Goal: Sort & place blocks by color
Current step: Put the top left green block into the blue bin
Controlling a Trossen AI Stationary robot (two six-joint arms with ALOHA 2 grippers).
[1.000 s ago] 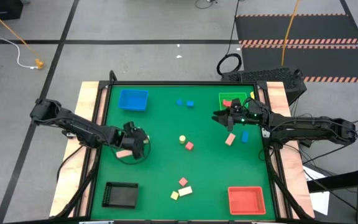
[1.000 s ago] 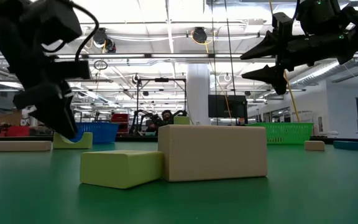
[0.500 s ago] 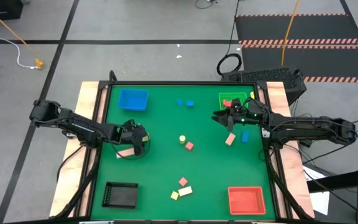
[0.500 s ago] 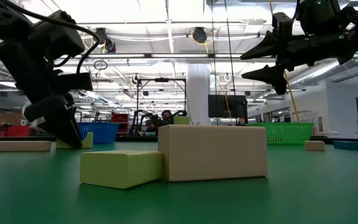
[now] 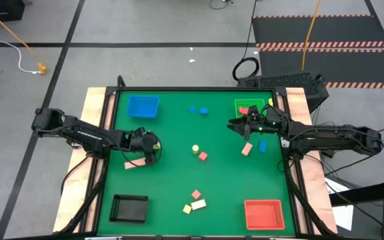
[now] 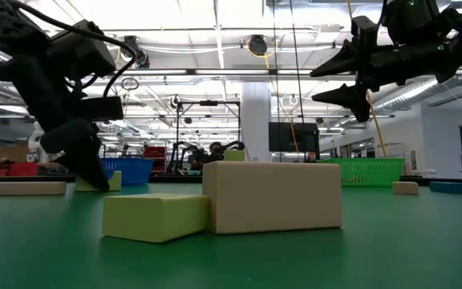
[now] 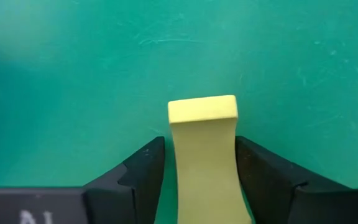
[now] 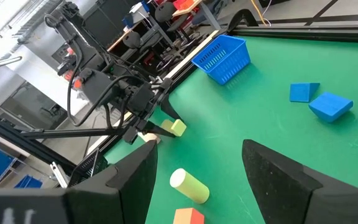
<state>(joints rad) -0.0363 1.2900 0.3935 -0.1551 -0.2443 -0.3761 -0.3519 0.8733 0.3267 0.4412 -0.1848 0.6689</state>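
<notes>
Your left pincer [image 7: 199, 171] was low over the green bench [image 5: 172, 180], well out from the blue tray [image 5: 143, 107] toward the near left side, and in the left wrist view its two fingers [image 7: 143, 171] stood on either side of a yellow-green block [image 7: 202, 140], apparently pressing its flanks. In the high view that block [image 5: 156, 145] showed only as a sliver at the pincer's tip, with a pale pink bar [image 5: 133, 164] lying just beside it, on the side away from the blue tray. You appeared to be at the grasp, so the thing to get right was the pinch: the block sat roughly centred between the fingers, and you needed a firm, square squeeze before lifting straight up, lest it twist out or the neighbouring bar be dragged along. The green tray [image 5: 251, 107], straight across the bench from the blue tray, already held a red block [image 5: 243, 111]; it was the likely home for this colour, though that was a judgement. Your right pincer [image 6: 327, 76] waited with fingers partly open and holding nothing, raised above the bench near that green tray, so your carry would have to avoid it.
</notes>
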